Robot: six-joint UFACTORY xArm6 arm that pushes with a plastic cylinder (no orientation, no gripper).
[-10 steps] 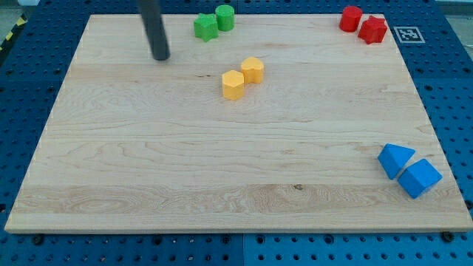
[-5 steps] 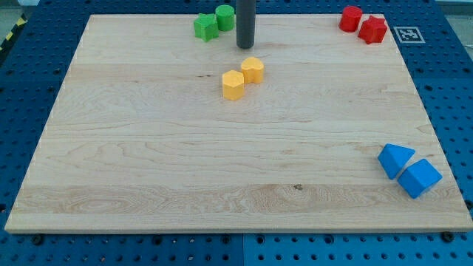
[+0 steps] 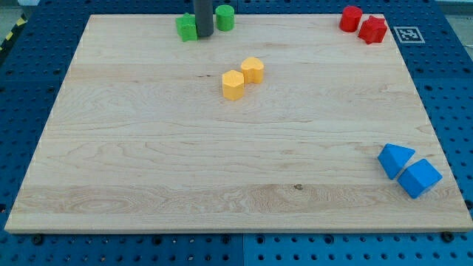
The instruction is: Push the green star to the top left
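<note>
The green star (image 3: 186, 27) lies near the board's top edge, left of centre. My tip (image 3: 204, 34) stands against the star's right side, between it and the green cylinder (image 3: 225, 17). The rod hides part of the star's right edge. The wooden board (image 3: 148, 148) fills most of the view.
Two yellow blocks (image 3: 233, 84) (image 3: 253, 69) sit below the tip, near the board's middle top. A red cylinder (image 3: 350, 18) and a red star (image 3: 373, 29) are at the top right. Two blue blocks (image 3: 395, 159) (image 3: 419, 177) lie at the bottom right.
My tip swept right past the green blocks, then came back left between them. The green star has slid left, away from the green cylinder.
</note>
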